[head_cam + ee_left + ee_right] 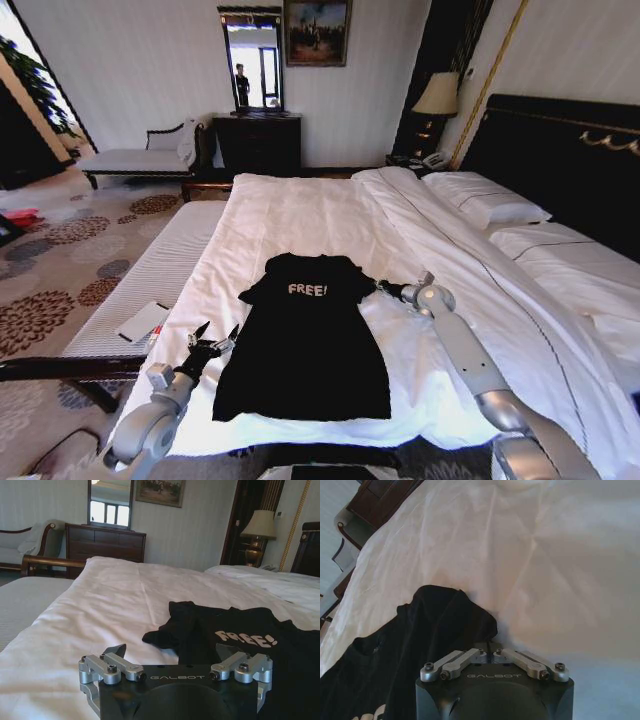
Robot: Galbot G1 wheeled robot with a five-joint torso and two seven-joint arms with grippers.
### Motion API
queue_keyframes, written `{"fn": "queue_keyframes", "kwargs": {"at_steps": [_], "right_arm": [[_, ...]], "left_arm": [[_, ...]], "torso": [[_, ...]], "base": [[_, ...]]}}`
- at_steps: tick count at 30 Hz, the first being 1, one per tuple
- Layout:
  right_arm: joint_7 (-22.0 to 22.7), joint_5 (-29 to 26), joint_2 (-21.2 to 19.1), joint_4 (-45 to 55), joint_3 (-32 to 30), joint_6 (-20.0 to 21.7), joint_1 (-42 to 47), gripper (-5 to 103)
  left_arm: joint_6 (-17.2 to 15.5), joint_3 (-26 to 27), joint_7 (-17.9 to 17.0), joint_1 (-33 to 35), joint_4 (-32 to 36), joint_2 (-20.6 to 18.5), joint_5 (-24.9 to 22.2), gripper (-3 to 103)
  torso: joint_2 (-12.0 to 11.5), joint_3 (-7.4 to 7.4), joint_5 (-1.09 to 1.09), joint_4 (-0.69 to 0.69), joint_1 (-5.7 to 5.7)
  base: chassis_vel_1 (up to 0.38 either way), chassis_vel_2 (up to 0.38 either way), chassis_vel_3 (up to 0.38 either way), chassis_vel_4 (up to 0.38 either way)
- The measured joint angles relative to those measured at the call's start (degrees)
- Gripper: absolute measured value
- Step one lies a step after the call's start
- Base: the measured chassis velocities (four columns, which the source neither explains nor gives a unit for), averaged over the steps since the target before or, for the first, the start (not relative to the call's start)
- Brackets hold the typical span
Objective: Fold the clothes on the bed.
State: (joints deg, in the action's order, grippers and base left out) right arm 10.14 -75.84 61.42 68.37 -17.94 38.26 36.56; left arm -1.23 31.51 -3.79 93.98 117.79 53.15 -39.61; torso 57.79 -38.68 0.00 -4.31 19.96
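with its fingers drawn together on the sleeve edge, the right gripper (490,652) is pinching the black t-shirt (305,345), the left gripper (217,338) is hovering wide beside it, and the shirt is lying flat, unfolded, on the bed (300,215).

White letters reading "FREE!" are showing across the chest of the black T-shirt (303,350), which is lying near the foot edge of the bed (300,215). The brand "GALBOT" is showing in pale letters on the black body of the left gripper (170,656) and likewise of the right gripper (489,647).
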Motion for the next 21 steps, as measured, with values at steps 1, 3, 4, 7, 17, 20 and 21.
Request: {"fn": "queue_keyframes", "kwargs": {"at_steps": [1, 3, 4, 7, 17, 20, 21], "right_arm": [[0.00, 0.00, 0.00, 0.00, 0.00, 0.00, 0.00, 4], [-0.08, 0.18, -0.22, -0.06, 0.07, -0.18, 0.01, 1], [-0.08, 0.18, -0.22, -0.06, 0.07, -0.18, 0.01, 1], [-0.10, 0.40, -0.93, 0.51, 0.22, -0.51, 0.44, 0], [-0.33, 0.78, -4.29, 2.82, -0.51, -1.68, 1.19, 0], [-0.37, 0.57, -5.47, 2.97, -0.68, -1.79, 1.21, 0], [-0.37, 0.40, -5.93, 3.04, -0.75, -1.83, 1.20, 0]], "left_arm": [[0.00, 0.00, 0.00, 0.00, 0.00, 0.00, 0.00, 100], [0.00, 0.02, -0.01, 0.01, 0.20, 0.00, -0.06, 100], [0.00, 0.02, -0.01, 0.01, 0.20, 0.00, -0.06, 100], [0.01, -0.01, -0.02, 0.03, 0.31, 0.23, -0.05, 100], [0.61, 0.60, 0.01, 0.40, 0.43, 0.37, 0.05, 100], [0.68, 0.65, 0.02, 0.32, 0.52, 0.43, 0.03, 100], [0.70, 0.65, 0.03, 0.26, 0.58, 0.47, 0.03, 100]], "torso": [[0.00, 0.00, 0.00, 0.00, 0.00], [0.00, 0.00, 0.00, 0.00, 0.00], [0.00, 0.00, 0.00, 0.00, 0.00], [0.00, 0.00, 0.00, 0.00, 0.00], [0.00, 0.00, 0.00, -0.01, 0.00], [0.00, 0.00, 0.00, -0.01, 0.00], [0.00, 0.00, -0.01, -0.01, 0.00]], "base": [[0.000, 0.000, 0.000, 0.000], [0.000, 0.000, 0.000, 0.000], [0.000, 0.000, 0.000, 0.000], [0.000, 0.000, 0.000, 0.000], [0.000, 0.000, 0.000, 0.000], [0.000, 0.000, 0.000, 0.000], [0.000, 0.000, 0.000, 0.000]]}}
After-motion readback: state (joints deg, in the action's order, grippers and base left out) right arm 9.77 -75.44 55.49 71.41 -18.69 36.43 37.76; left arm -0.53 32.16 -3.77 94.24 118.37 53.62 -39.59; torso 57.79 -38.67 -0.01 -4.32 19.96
